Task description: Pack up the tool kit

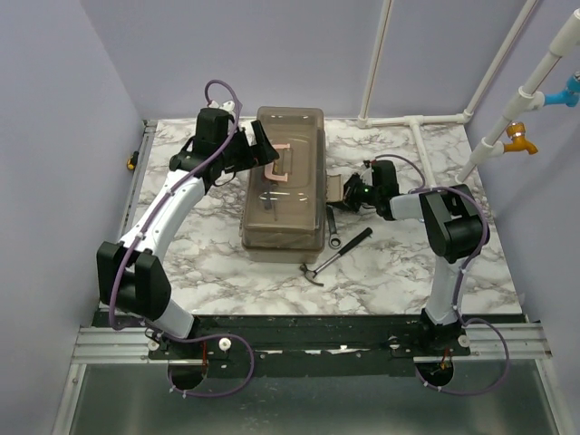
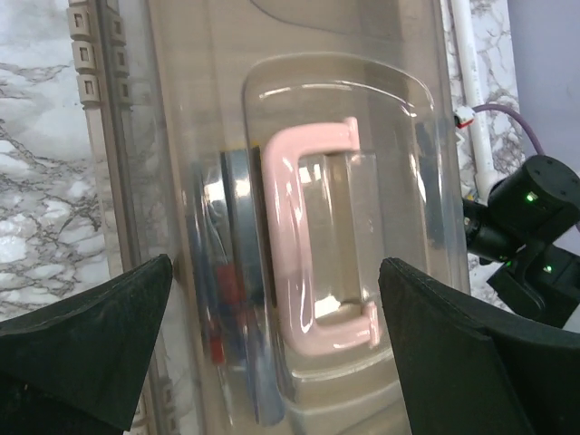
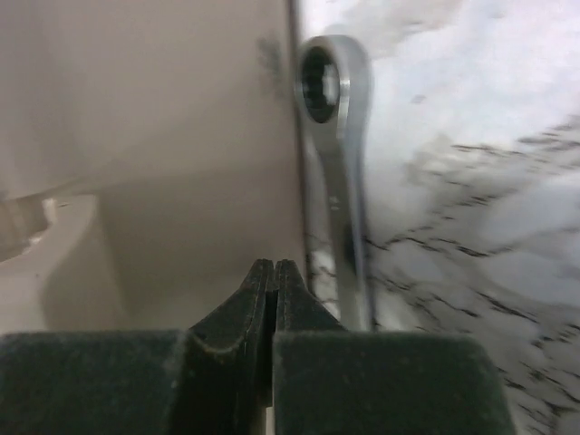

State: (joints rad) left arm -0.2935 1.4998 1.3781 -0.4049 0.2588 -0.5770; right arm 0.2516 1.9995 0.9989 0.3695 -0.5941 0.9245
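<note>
Toolbox (image 1: 283, 181) sits mid-frame in the top view, lid closed, pink handle (image 2: 313, 240) lying flat on it. The left gripper (image 2: 275, 272) hangs over the handle with its jaws spread wide. At the box's right wall the right gripper (image 3: 275, 272) is pinched closed on nothing, with the wrench (image 3: 340, 181) lying just beside its fingers. The hammer (image 1: 337, 256) lies lower centre on the table (image 1: 390, 272).

My left arm (image 1: 172, 213) stretches forward and bends inward at the elbow; the left claw (image 2: 276, 344) points mostly to the right, tilted somewhat down, its fingers (image 2: 82, 344) spread wide apart. My right arm (image 1: 449, 236) rises from its base, then folds toward the middle with the wrist low; the right claw (image 3: 275, 290) is pressed fully together, fingertips (image 3: 256, 294) touching each other.
</note>
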